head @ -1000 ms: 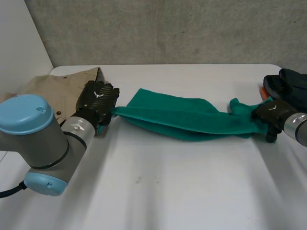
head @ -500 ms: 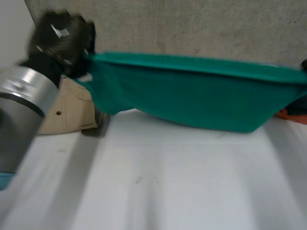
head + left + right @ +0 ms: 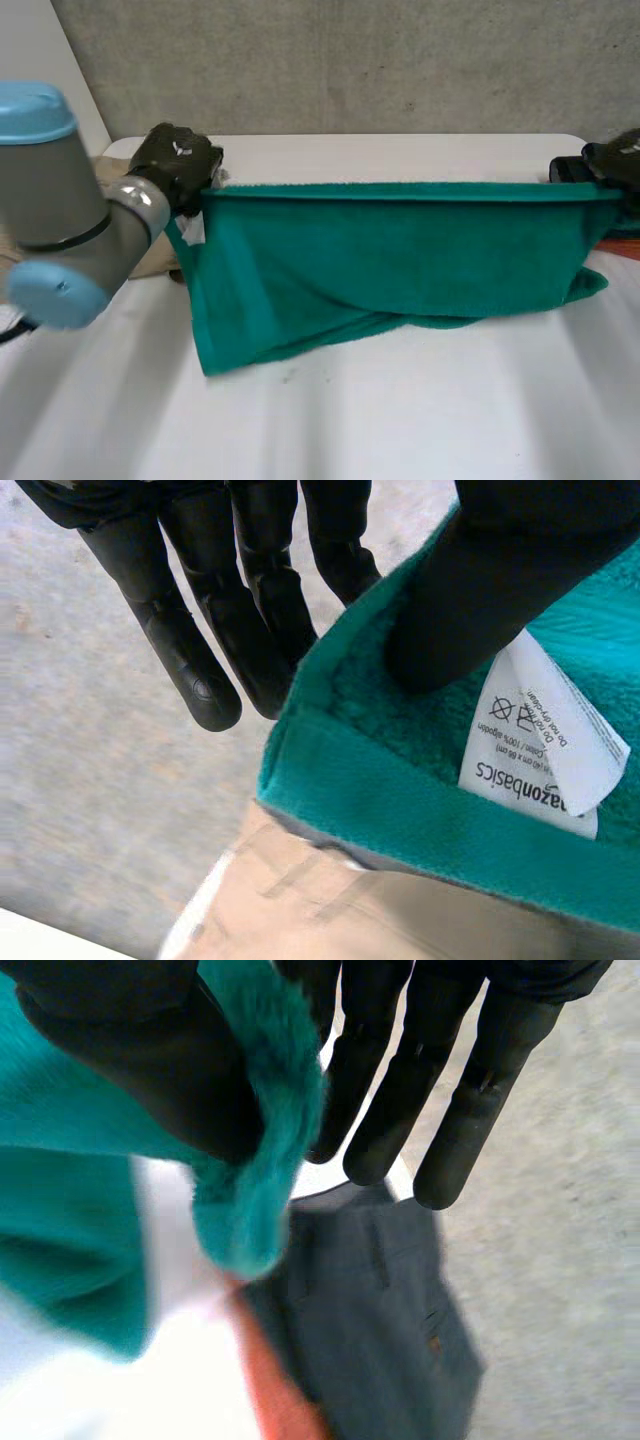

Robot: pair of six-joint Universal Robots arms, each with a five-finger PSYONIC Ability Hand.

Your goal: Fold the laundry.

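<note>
white table [image 3: 400, 420], grey concrete wall [image 3: 350, 60] behind; left hand [image 3: 176, 160] and right hand [image 3: 622, 156] each pinch a green towel [image 3: 400, 250] corner

There is one green towel [image 3: 390, 250], and it bears one white label [image 3: 540, 745]. Three other cloth things lie about: one tan garment [image 3: 330, 910], one dark garment [image 3: 380, 1290] and one orange piece [image 3: 275, 1390] beside the dark one, so four pieces of cloth in all. Two black hands are in view, the left hand [image 3: 175, 160] and the right hand [image 3: 620, 155]. One arm can be counted, the left arm [image 3: 60, 220], and it carries two light-blue caps [image 3: 30, 105]. There is one white table [image 3: 400, 400], and one grey wall [image 3: 350, 60] stands behind it.
</note>
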